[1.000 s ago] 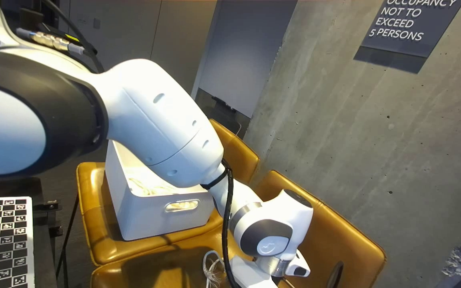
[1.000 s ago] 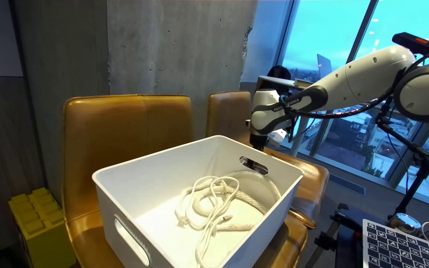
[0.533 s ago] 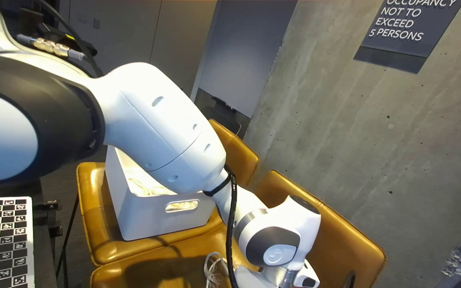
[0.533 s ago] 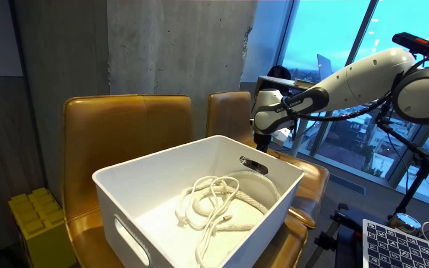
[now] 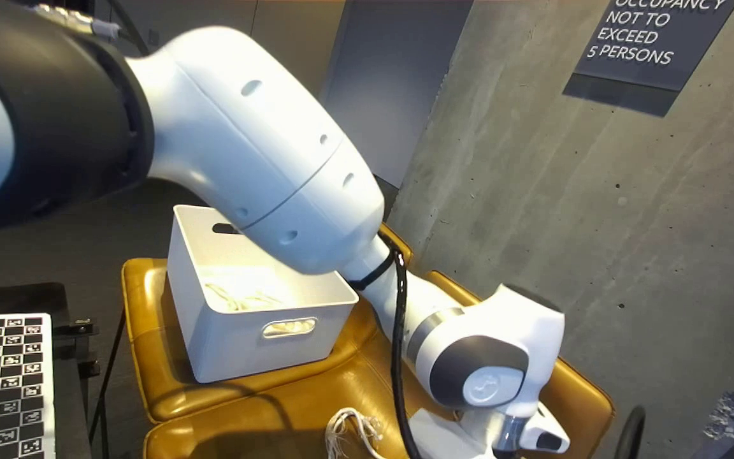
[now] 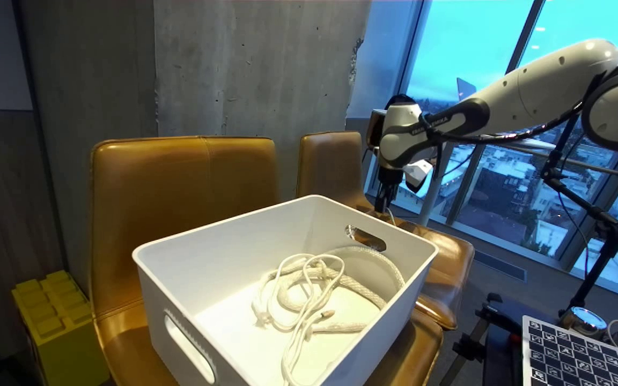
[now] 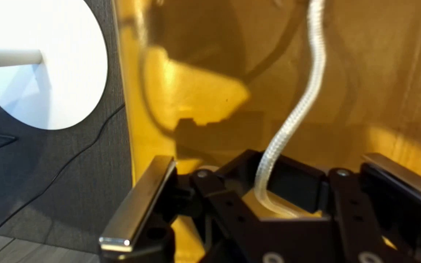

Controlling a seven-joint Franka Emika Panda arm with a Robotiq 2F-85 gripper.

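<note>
In the wrist view my gripper (image 7: pixel 261 153) has its black fingers drawn together at the tips. A white braided cord (image 7: pixel 317 58) runs down to the meeting point of the fingertips and bends through the gap behind them; the pinch itself is partly covered by the cord. Below lies a tan leather chair seat (image 7: pixel 210 91). In an exterior view the gripper (image 6: pixel 382 208) hangs over the seat beyond the box, a bit of cord (image 6: pixel 391 216) beside it. The cord's frayed end (image 5: pixel 336 437) shows on the seat; there the fingers are out of sight.
A white box (image 5: pixel 259 354) with handle holes stands on the neighbouring chair, several pale ropes (image 6: pixel 352 284) coiled inside. A checkered board (image 5: pixel 4 382) lies on a dark stand. A concrete wall (image 5: pixel 571 223) rises behind the chairs. A white round base (image 7: pixel 71 84) sits on the floor.
The arm dips slightly at first, then rises clearly, uncovering more of the box. The cord on the seat has shifted and now arches toward the gripper.
</note>
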